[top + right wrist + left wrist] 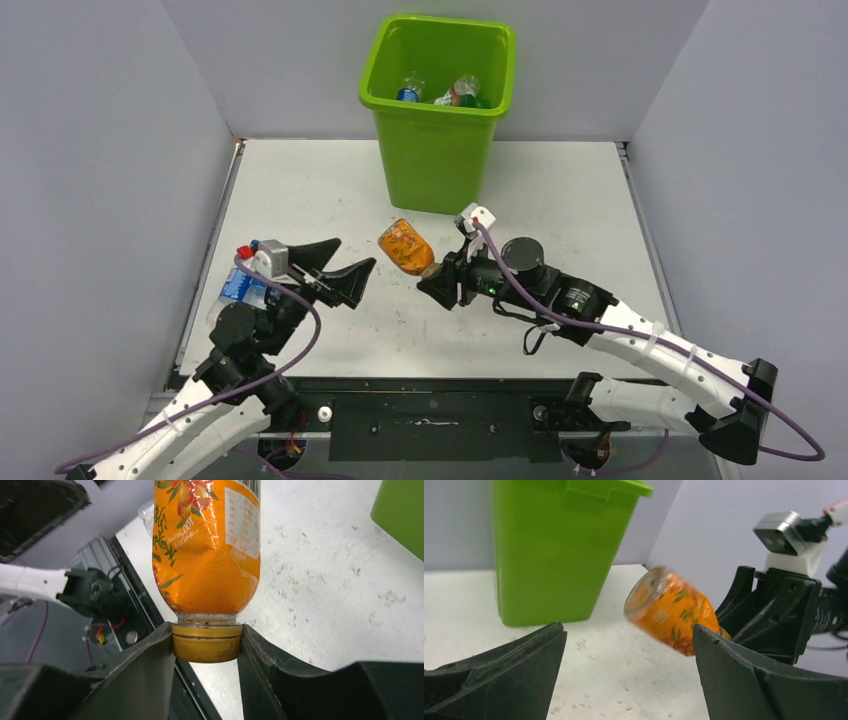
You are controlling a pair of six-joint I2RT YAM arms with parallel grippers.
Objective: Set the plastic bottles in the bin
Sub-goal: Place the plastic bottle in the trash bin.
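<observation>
Our right gripper [441, 280] pinches the orange bottle [404, 246] by its yellow cap [206, 647]. The bottle's body is tilted out over the white table [560, 200], near the front of the lime-green bin [435, 150]. Our left gripper [348, 277] faces the bottle with its fingers spread wide, holding nothing and touching nothing. We see several bottles [455, 92] inside the bin, and a blue-labelled, red-capped bottle [240, 287] lies beside our left arm.

Left pincer [355, 256] spread wide, facing the right pincer [433, 276], which clamps the orange bottle [403, 245] by its cap
</observation>
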